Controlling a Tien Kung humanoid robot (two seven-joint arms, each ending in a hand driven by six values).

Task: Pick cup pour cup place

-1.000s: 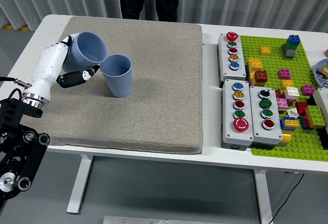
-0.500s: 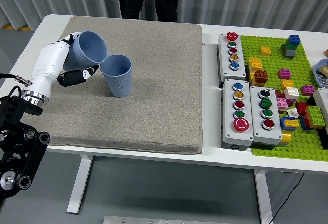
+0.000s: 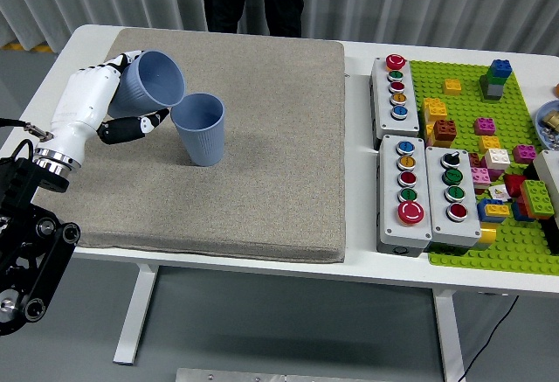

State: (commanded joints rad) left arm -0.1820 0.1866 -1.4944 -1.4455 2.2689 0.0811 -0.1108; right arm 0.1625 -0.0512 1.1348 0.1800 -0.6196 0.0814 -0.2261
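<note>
Pour in progress near the mat's far-left corner!
Left hand (image 3: 105, 102) wraps the tilted blue cup (image 3: 150, 81), its lip beside the upright cup (image 3: 201, 128) on the grey mat (image 3: 262, 181); best tip it slowly, mouth over the rim.

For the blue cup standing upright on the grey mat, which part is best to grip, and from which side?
Probably the ribbed side wall of the upright cup, from the right. It stands with its mouth open upward, and its right is bare mat, while the left robot hand holds the tilted cup at its left rim.
</note>
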